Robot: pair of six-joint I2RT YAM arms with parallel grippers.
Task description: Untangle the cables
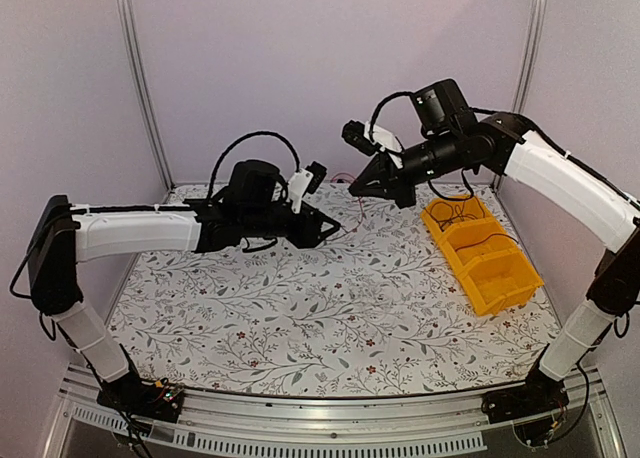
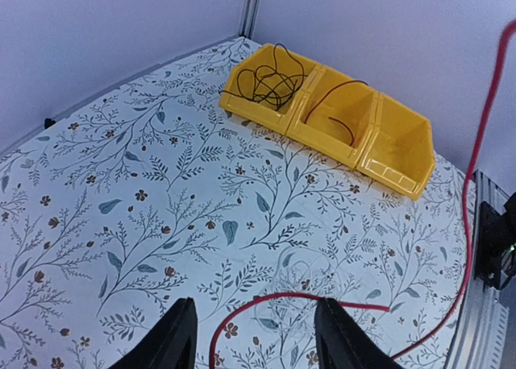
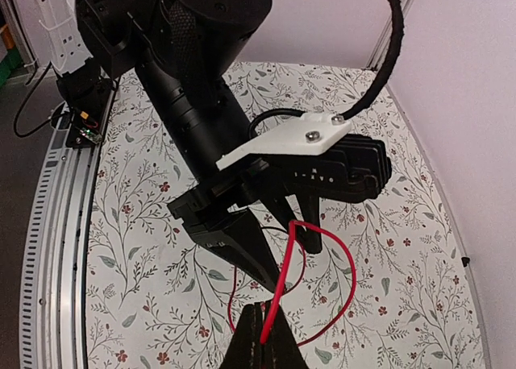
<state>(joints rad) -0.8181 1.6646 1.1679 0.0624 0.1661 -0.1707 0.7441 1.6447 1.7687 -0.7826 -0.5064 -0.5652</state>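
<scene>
Top view: left gripper (image 1: 328, 228) and right gripper (image 1: 358, 186) hang near each other above the table (image 1: 300, 318); yellow bin (image 1: 505, 283) at right.
Left wrist: jaws spread, red cable (image 2: 266, 299) lying loose between them; black cables (image 2: 260, 80) in the bin's compartments.
Right wrist: fingers pressed together, pinching the red cable.
</scene>
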